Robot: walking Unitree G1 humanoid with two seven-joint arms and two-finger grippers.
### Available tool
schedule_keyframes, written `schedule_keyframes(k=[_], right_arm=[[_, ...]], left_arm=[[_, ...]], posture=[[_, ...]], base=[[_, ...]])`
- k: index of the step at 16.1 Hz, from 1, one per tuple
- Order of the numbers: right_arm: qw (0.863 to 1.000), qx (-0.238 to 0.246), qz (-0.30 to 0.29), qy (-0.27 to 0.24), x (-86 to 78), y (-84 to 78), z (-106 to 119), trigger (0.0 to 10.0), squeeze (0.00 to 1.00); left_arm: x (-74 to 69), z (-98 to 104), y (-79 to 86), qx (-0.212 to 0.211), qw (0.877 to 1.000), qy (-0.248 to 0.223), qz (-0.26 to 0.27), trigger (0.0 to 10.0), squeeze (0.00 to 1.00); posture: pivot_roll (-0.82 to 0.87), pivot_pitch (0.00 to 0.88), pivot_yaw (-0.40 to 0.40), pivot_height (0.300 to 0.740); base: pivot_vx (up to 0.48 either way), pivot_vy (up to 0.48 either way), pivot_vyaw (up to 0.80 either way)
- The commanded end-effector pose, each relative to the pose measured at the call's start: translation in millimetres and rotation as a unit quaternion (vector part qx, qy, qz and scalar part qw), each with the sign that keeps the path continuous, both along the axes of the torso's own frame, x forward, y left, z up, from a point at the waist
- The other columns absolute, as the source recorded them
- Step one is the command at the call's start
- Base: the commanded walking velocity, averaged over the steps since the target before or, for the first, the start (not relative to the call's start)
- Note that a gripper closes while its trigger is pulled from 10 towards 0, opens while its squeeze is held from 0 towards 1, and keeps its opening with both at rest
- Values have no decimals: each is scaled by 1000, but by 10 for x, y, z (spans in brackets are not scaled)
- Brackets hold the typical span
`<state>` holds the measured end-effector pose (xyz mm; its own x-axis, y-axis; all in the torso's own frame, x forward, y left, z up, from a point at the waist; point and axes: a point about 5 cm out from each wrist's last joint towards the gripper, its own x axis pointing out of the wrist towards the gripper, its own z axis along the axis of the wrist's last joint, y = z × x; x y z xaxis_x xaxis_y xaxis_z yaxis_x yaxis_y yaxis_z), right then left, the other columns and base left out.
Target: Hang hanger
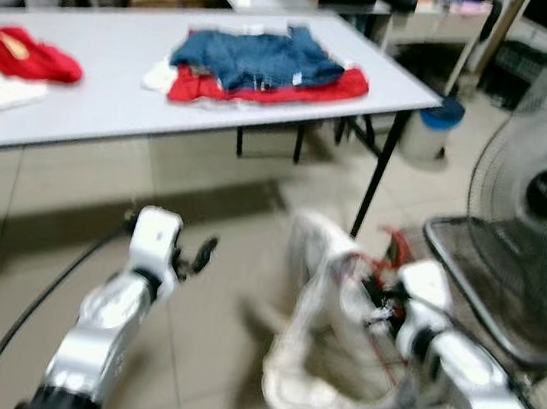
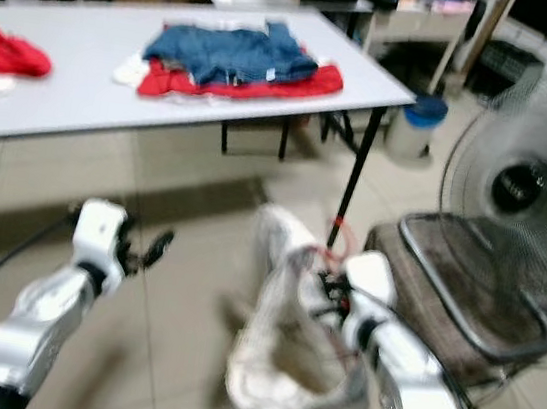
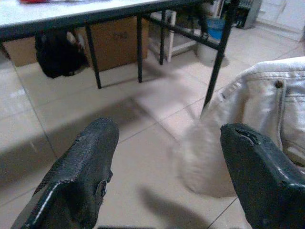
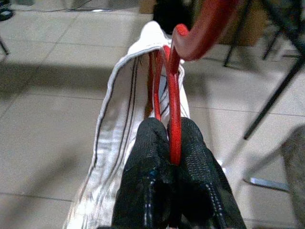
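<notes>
Hanger (image 4: 174, 90), red, is clamped between the two black fingers (image 4: 147, 157) of the right tool (image 4: 170, 143), its hooked upper part rising just beyond the fingertips. A pale, whitish garment (image 1: 332, 374) is carried on the hanger and droops below and to the robot's left of the right tool, held above the tiled floor (image 1: 206, 337); in the right wrist view the garment's seamed edge runs away from the fingertips alongside the red wire. The left tool (image 3: 167, 162) is released, its fingers spread wide and grasping nothing; it is held up to the robot's left of the garment and apart from it. In the left wrist view the garment, with a metal button (image 3: 278, 84), sits just beyond one fingertip, without visible contact. Ahead of both tools stands a grey surface (image 1: 99, 71) on black legs, carrying a folded stack of blue, red and white clothing (image 1: 261, 67), with further red clothing (image 1: 26, 53) well to the left. A standing fan (image 1: 546, 200) is near the right tool, on its right and slightly ahead. The head views are blurred; finer detail there cannot be confirmed.
</notes>
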<state>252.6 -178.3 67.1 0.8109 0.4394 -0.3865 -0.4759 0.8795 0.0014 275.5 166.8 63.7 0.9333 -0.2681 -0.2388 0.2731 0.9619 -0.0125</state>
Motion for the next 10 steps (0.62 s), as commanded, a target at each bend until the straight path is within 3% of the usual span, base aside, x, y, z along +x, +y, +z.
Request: schedule_keyframes(k=[1, 5, 10], right_arm=[[1000, -1, 7, -24, 42, -35, 87, 10000, 0], [998, 2, 58, -7, 1, 44, 31, 10000, 0], [997, 5, 79, 5, -68, 68, -31, 10000, 0]], left_arm=[[31, 57, -67, 3, 1000, -12, -10, 10000, 0], [8, 26, -56, 4, 1000, -6, -10, 10000, 0], [-3, 13, -52, 7, 1000, -3, -15, 10000, 0]], posture=[[-118, 0, -1, 740], [-109, 0, -4, 740], [-108, 0, 5, 740]], base=[[409, 0, 706], [401, 0, 708], [382, 0, 708]])
